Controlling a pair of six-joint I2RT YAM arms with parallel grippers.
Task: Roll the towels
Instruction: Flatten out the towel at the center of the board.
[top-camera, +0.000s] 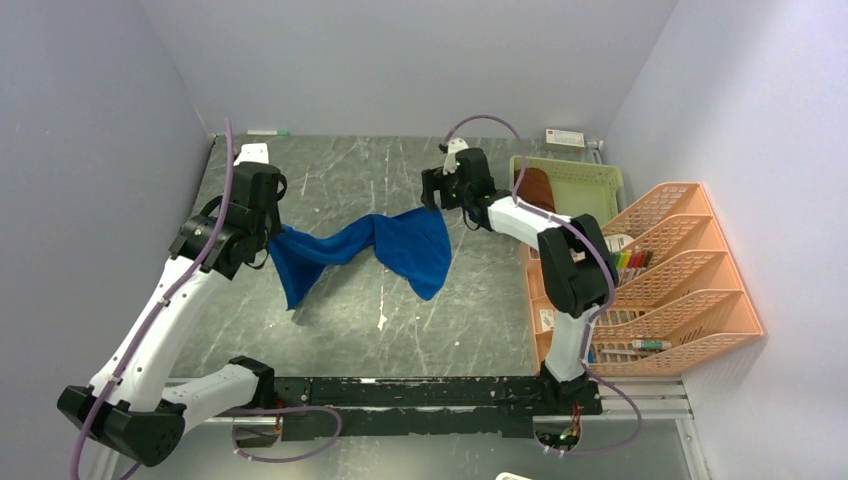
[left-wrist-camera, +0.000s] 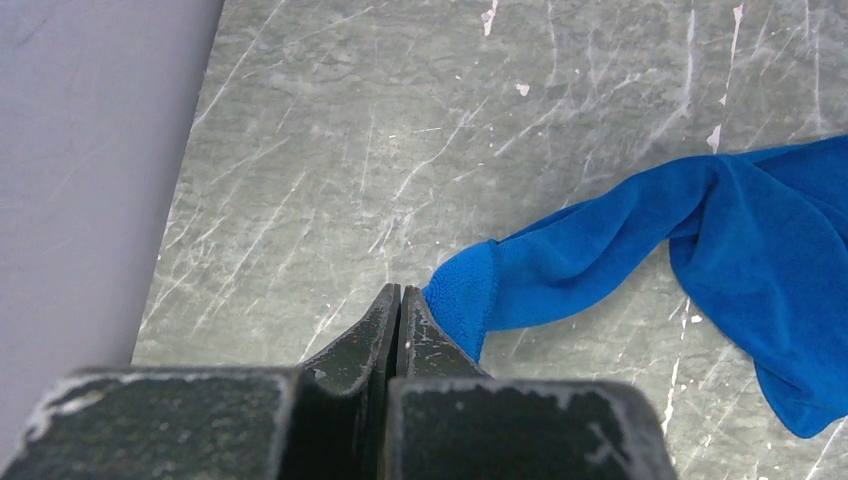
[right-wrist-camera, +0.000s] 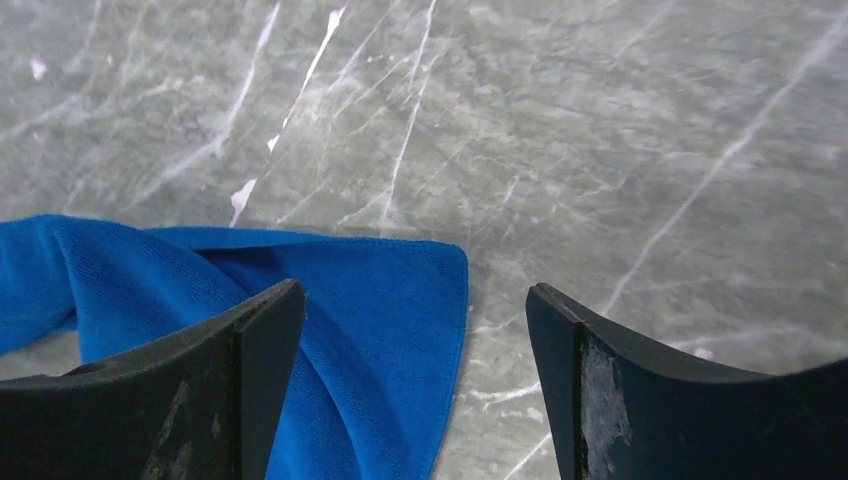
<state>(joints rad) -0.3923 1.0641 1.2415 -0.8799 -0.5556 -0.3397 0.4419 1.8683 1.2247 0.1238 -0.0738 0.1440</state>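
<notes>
Pinching the blue towel (top-camera: 410, 245) at nine o'clock, the left fingers (left-wrist-camera: 360, 340) could drag it crooked, since the right fingers (right-wrist-camera: 230, 380) gape, released.

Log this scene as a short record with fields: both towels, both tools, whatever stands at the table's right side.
blue towel: bunched across the table, not rolled
brown towel: in the green basket, far right corner
left tool: shut on the blue towel's left corner
right tool: open above the blue towel's other corner, holding nothing
rack: orange, next to the basket on its near side
</notes>
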